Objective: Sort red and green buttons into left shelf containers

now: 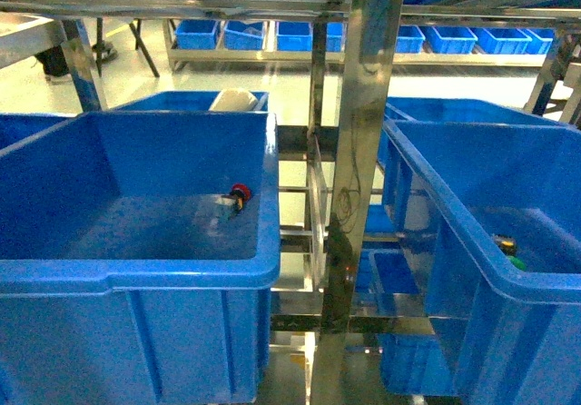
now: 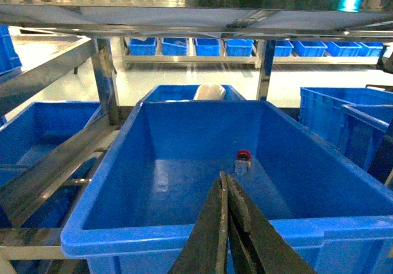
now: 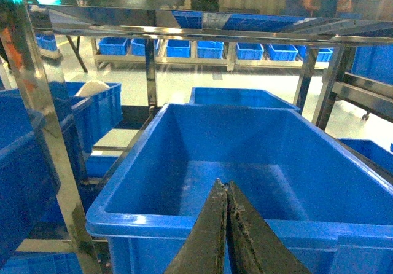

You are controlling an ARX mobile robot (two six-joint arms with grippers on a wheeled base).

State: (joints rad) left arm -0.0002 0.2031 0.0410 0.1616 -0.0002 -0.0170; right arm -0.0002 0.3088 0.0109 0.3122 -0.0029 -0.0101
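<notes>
A red button [image 1: 239,192] lies on the floor of the large blue bin on the left [image 1: 136,269], near its right wall; the left wrist view shows the same red button [image 2: 243,157] toward the far right of that bin [image 2: 184,228]. A green button [image 1: 516,261] lies in the blue bin on the right [image 1: 472,242], against its near rim. My left gripper [image 2: 223,177] hangs shut and empty over the left bin's near rim. Over the near rim of the right bin [image 3: 184,219], my right gripper [image 3: 223,183] is also shut, holding nothing. Neither gripper shows in the head view.
A steel shelf post [image 1: 359,187] stands between the two bins. Smaller blue bins [image 1: 300,34] line a far rack. A white object [image 1: 233,100] sits in the bin behind the left one. More blue bins flank the left bin [image 2: 37,133] and the right one [image 3: 92,111].
</notes>
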